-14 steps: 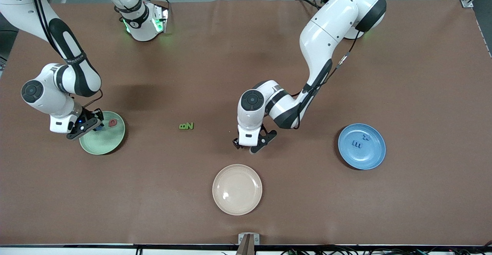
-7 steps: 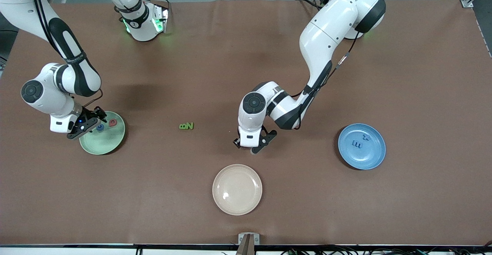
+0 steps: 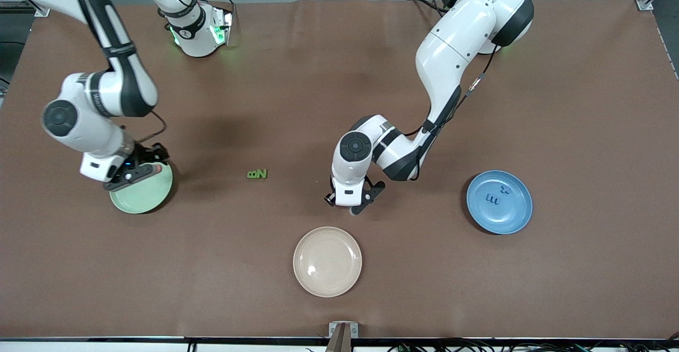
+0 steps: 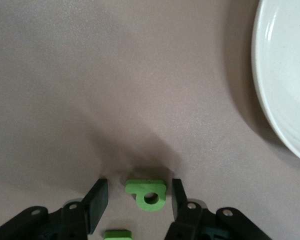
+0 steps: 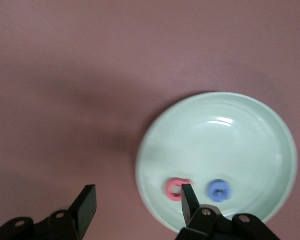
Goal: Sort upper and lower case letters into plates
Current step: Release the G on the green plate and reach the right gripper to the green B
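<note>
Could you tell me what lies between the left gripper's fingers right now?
A small green letter lies on the table between the fingers of the left gripper, not yet clamped. The left wrist view shows it; the arm hides it in the front view.

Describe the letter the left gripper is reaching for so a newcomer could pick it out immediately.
Find the cream-beige plate nearest the front camera. Just farther from the camera, the left gripper is low over the table with its open fingers either side of a small green letter. It has one round hole, and it lies on the bare table, not in a plate.
</note>
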